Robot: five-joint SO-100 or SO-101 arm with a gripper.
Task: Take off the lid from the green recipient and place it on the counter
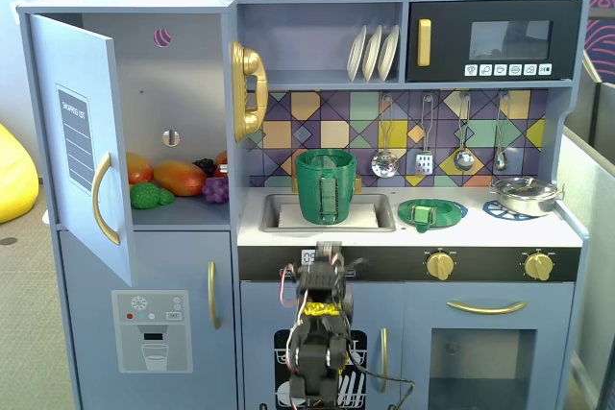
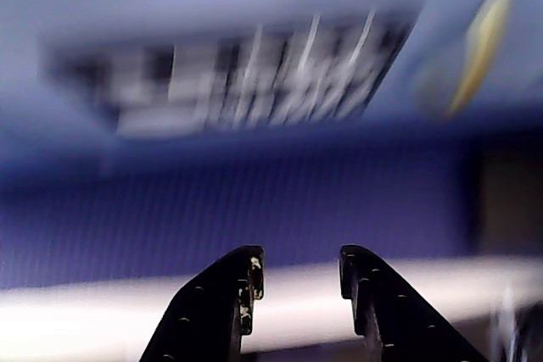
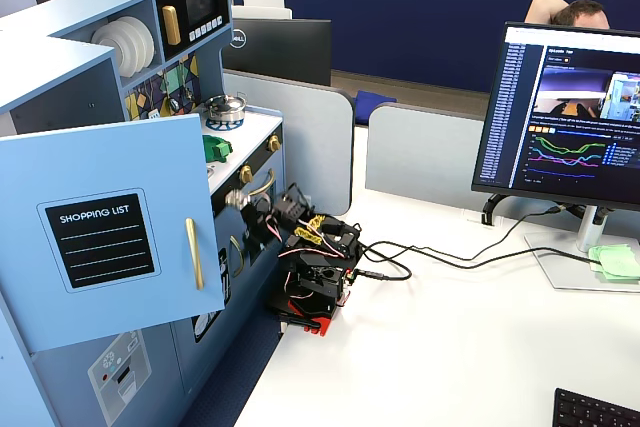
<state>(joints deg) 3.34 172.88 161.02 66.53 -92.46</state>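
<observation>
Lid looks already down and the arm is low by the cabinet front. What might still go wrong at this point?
1. The lid sits near the counter front edge, so a passing bump might knock it off.
2. The pincer, jaws apart and empty, is close to the cabinet front; the blurred wrist view suggests motion, so it may scrape.

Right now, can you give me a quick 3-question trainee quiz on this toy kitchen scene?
1. True or false: the lid rests on the counter.
2. The green recipient stands: A) in the sink, B) in the microwave, C) on the fridge shelf.
3. Are the gripper fingers holding anything in the wrist view?

Key: 1 true. 2 A. 3 no; they are parted with nothing between them.
</observation>
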